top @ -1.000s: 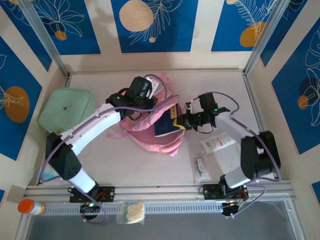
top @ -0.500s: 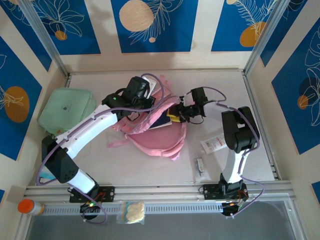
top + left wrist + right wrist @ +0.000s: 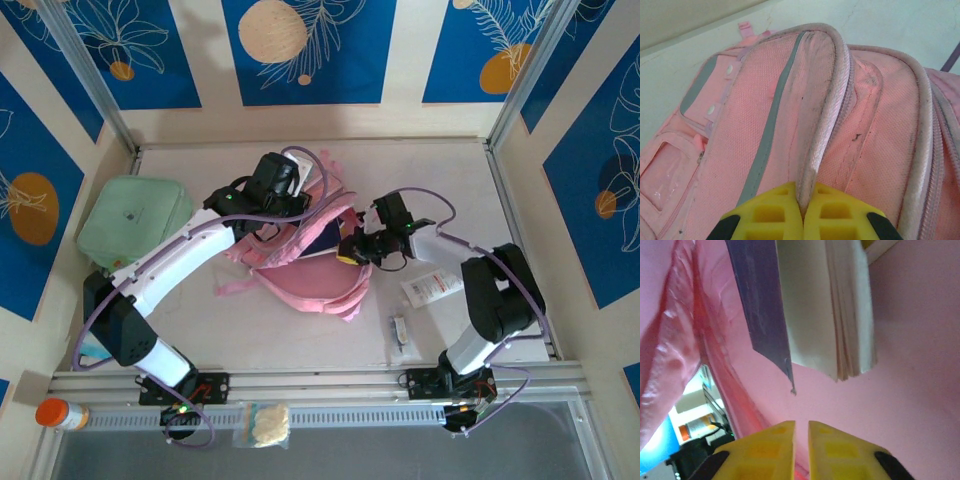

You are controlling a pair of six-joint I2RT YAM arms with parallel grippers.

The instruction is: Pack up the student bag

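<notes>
The student bag (image 3: pixel 310 285), pink with grey trim, lies in the middle of the table with its main compartment held agape. My left gripper (image 3: pixel 298 205) is shut on the bag's pale zipper rim (image 3: pixel 832 100), the yellow fingertips (image 3: pixel 785 210) pinching it. My right gripper (image 3: pixel 352 250) sits at the bag's mouth, and its jaws (image 3: pixel 801 440) stand slightly apart with nothing between them. Just ahead of them, a book (image 3: pixel 830 305) with a dark blue cover and white pages rests inside against the pink lining (image 3: pixel 910 390). From above, a strip of the book (image 3: pixel 325 238) shows in the opening.
A mint-green soft case (image 3: pixel 135 218) lies at the left wall. A white packet (image 3: pixel 432 287) and a small clear item (image 3: pixel 399 332) lie right of the bag. An orange-capped bottle (image 3: pixel 55 412) and a snack bag (image 3: pixel 262 424) sit on the front rail.
The right gripper moved down at the bag's mouth, beside the book already in the opening. The left gripper kept holding the rim up, and the bag shifted slightly.
</notes>
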